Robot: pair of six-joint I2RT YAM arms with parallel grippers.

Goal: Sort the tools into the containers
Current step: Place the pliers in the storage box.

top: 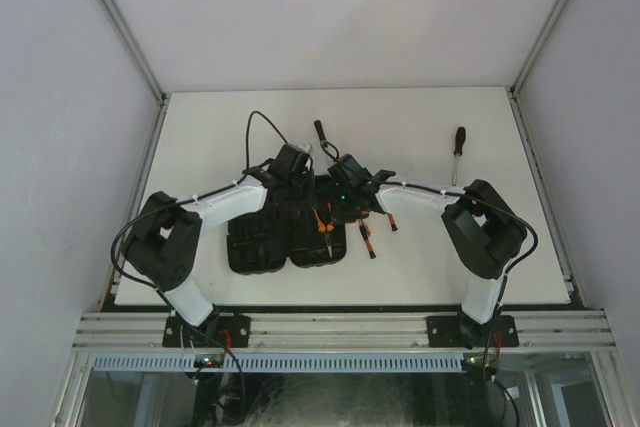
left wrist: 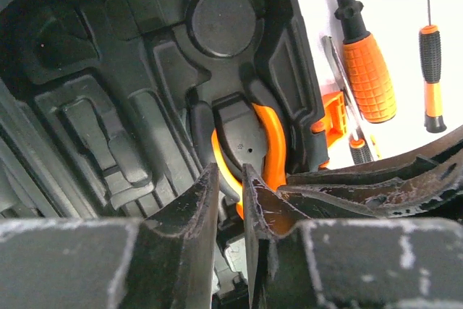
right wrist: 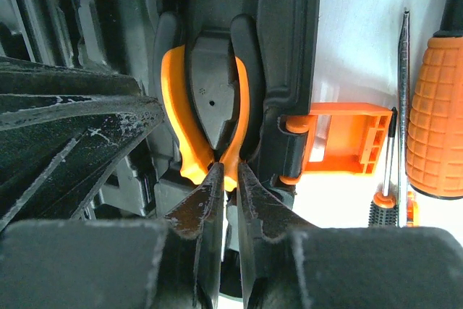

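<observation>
Seating step: orange-handled pliers lie in their slot in the open tool case by the tabletop's near edge, right gripper nearly closed, pinching a handle tip, left gripper a slit apart, hold unclear; next probably press flat, then release.

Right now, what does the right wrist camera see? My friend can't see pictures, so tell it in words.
The right gripper pinches the tip of one orange handle of the pliers, which lie in a moulded slot of the black tool case. The case's orange latch sticks out to the right, beside an orange-handled screwdriver on the white table.
</observation>
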